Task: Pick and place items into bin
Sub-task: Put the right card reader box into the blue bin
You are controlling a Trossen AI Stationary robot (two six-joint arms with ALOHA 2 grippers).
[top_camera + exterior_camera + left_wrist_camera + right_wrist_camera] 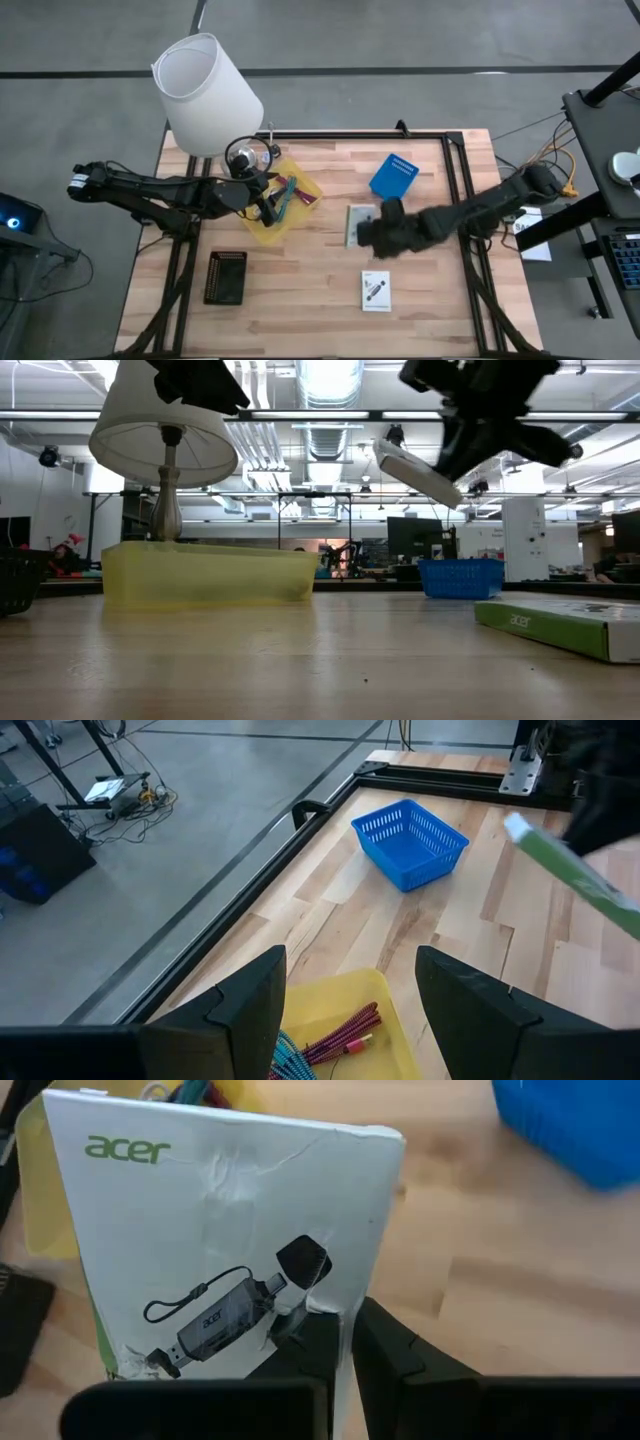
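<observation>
while the right gripper (365, 232) holds one white acer packet (215, 1240) clear of the table, jaws pinched shut on its lower edge, the step in hand is judged to be carriage toward the blue basket. that packet hangs tilted in mid-air between the bin and the blue basket (395, 176). next move, as judged: travel across to above the blue basket, then part the jaws so the packet drops inside the rim, not across it.

the left gripper (350, 1010) waits over the bin, jaws well apart, holding nothing.

count: two white packets (one held, one lying flat on the table (376, 290)); one yellow bin already containing some purple and teal pieces, number not discernible; one blue basket; one black basket (225, 277); one white lamp (207, 95).
</observation>
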